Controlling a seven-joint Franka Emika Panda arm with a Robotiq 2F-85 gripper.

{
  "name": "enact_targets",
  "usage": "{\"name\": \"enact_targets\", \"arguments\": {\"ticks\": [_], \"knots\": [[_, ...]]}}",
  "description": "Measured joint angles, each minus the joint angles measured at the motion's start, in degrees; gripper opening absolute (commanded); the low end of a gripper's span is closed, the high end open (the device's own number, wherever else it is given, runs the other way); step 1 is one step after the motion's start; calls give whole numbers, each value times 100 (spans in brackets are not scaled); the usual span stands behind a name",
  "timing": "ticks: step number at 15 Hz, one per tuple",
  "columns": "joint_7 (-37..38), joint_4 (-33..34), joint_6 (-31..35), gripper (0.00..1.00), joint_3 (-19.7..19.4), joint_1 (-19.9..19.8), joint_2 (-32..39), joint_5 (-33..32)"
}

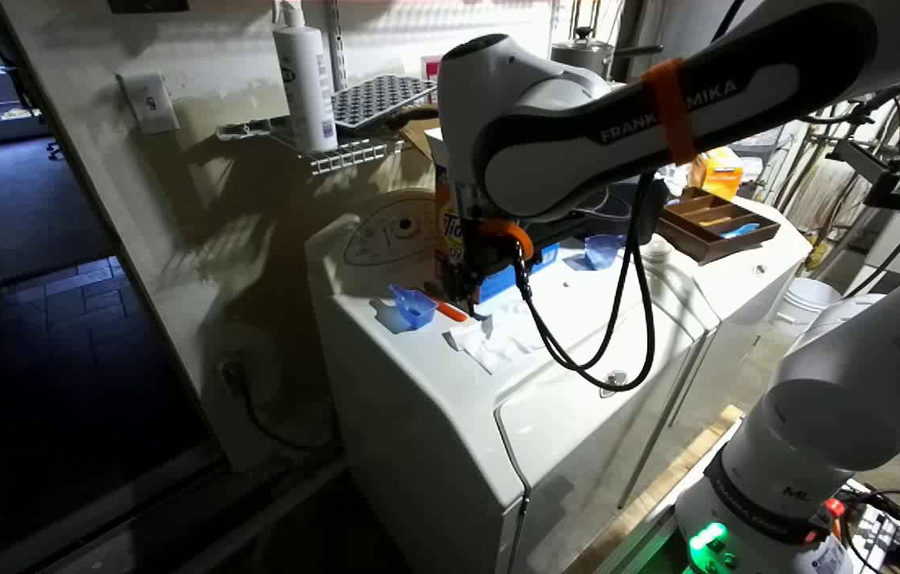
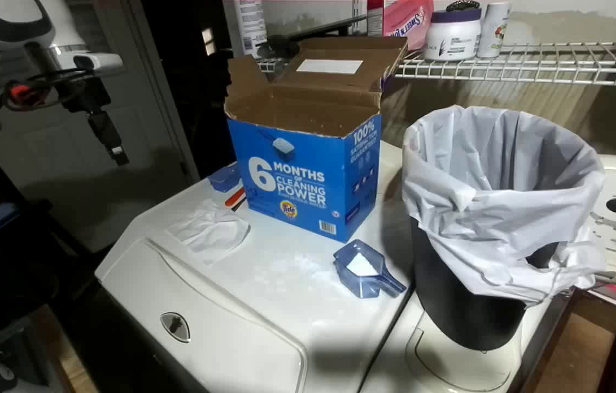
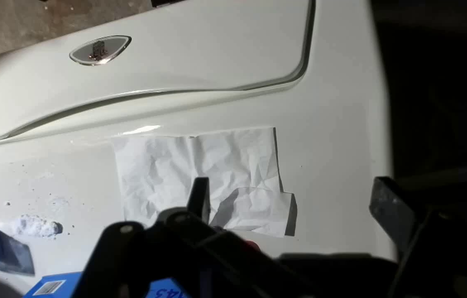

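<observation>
Crumpled sheet (image 3: 156, 165): plain white, creased throughout, roughly rectangular, with a smaller flap at one corner throwing a shadow. Paper or cloth: cannot be determined.
Sheet position: lying on the white appliance (image 3: 341, 116), beside the curved edge of its lid and near the blue box (image 2: 308, 158).
Hand (image 3: 293, 194): spread to a wide gap, nothing gripped; raised above the appliance, one side overlapping the sheet in the wrist view.
Box lettering: front reads "6 MONTHS OF CLEANING POWER" over a Tide logo; side reads "100% SATISFACTION GUARANTEED". Barcode at a lower corner.
Arm lettering: "FRANK" and "MIKA" legible on the robot arm (image 1: 549, 179), an orange band (image 1: 669, 112) covering the letters between.
Badge (image 3: 101, 50): shiny, pointed oval, set in the lid; mark not legible.
Box build: rectangular, brown cardboard inside, top flaps raised.
Powdered scoop (image 2: 361, 286): translucent blue plastic, faceted walls, white powder inside; loose powder on the appliance alongside.
Second scoop (image 1: 415, 309): blue plastic, just beside an orange handle (image 1: 451, 311).
Bin (image 2: 466, 295): black, rounded; thin, wrinkled white liner (image 2: 504, 229) folded over the rim.
Tray (image 1: 681, 237): dark brown, straight-sided, divided into compartments.
</observation>
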Motion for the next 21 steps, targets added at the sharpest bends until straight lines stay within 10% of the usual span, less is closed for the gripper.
{"name": "enact_targets", "arguments": {"ticks": [8,21], "knots": [[29,-47,52,100,-167,60,48,-31],[314,-1033,1989,100,-883,-183,845,-916]]}}
